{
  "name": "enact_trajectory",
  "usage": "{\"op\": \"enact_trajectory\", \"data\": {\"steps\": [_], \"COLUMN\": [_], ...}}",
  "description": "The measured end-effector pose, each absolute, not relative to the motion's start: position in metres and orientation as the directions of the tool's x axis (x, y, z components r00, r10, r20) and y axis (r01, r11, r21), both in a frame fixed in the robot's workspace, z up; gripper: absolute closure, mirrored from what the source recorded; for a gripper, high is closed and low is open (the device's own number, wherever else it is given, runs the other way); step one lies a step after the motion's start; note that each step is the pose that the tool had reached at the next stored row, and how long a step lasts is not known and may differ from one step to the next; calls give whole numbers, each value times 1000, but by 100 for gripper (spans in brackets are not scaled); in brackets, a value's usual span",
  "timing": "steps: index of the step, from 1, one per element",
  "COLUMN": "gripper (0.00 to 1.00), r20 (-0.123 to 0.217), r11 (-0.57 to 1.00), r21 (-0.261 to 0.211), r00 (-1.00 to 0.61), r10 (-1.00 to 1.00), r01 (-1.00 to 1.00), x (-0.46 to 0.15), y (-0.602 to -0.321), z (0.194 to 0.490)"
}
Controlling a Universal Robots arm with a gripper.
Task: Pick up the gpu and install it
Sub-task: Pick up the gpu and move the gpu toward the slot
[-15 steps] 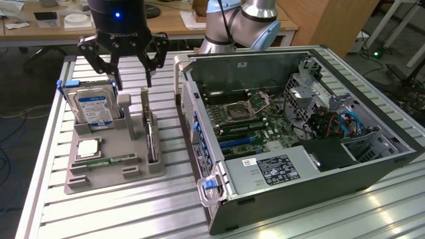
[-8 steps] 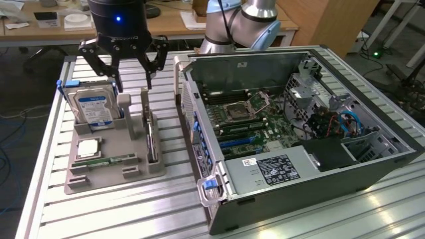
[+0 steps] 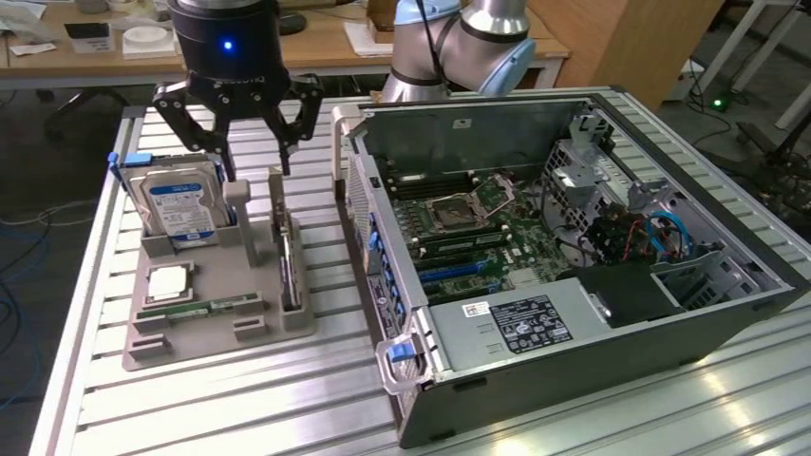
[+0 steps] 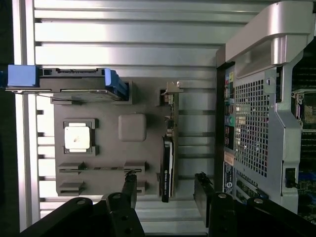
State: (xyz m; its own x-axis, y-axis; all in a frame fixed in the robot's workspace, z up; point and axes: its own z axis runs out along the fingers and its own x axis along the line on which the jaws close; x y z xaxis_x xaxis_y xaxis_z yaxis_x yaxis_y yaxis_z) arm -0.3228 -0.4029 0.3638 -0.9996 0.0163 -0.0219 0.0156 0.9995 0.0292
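I have the pincer (image 3: 254, 163) spread wide and empty, touching nothing, hanging over the grey holder tray (image 3: 203, 347). The tray holds the hard drive (image 3: 178, 204) upright, a processor chip (image 3: 169, 283) lying flat, a memory stick (image 3: 203, 307) and the gpu (image 4: 168, 165) standing on edge, while the open computer case (image 3: 571, 323) shows its motherboard (image 3: 488, 228). From the wrist view, the gpu sits below the pincer, one end in line with the gap between the fingers (image 4: 129, 190), not touched.

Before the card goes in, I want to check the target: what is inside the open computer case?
A green motherboard with a CPU socket, blue slots and blue cables. A grey labelled cover hides whatever lies beneath it.
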Motion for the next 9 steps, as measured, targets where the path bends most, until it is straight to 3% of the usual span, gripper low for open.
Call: {"op": "enact_trajectory", "data": {"steps": [9], "gripper": [41], "r20": [-22], "r11": [999], "r21": [29], "r00": [-1000], "r10": [16], "r01": [16], "x": [-323], "y": [-403], "z": [356]}}
